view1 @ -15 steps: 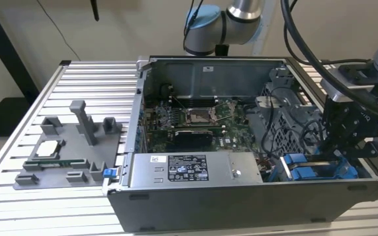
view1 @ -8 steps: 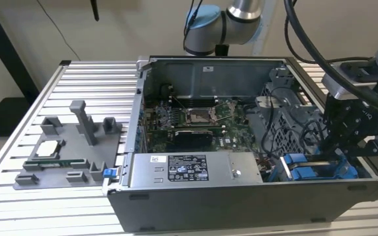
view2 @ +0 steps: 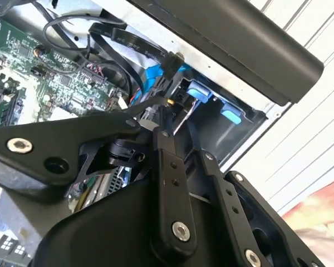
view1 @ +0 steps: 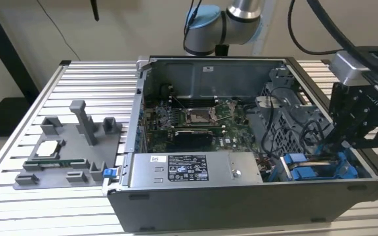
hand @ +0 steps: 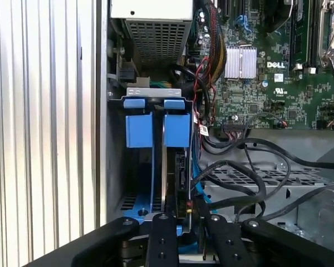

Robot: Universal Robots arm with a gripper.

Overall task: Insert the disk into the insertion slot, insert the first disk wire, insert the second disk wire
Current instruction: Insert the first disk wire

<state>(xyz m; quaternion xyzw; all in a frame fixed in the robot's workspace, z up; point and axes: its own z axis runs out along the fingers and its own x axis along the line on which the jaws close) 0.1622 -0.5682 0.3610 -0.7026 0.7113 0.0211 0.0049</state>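
An open computer case (view1: 241, 206) lies on a table (view1: 90, 73) made of metal slats. Inside the case are a green board (view1: 196, 120), a grey power box (view1: 196, 169), a metal cage (view1: 287, 125) full of holes, and many black wires (hand: 239, 167).

In the near corner of the case, at the exterior view's right, is the slot (hand: 153, 92) with two blue tabs (hand: 177, 129). The disk (hand: 172, 172) is in the slot. It stands on its thin edge. Its long side runs from the tabs toward the gripper (hand: 186, 219). The gripper hangs right over the end of the disk that is away from the tabs. I cannot tell if it is clenched or let go.

The exterior view shows the whole case and the arm (view1: 241, 14). It also shows a grey stand (view1: 77, 142) on the table, at the exterior view's left. The stand holds a chip (view1: 47, 147) and a green stick (view1: 54, 162).

The first wrist view looks straight down into the slot. The second wrist view looks in from the side and shows a blue wire (view2: 156, 75) near the gripper's tip.
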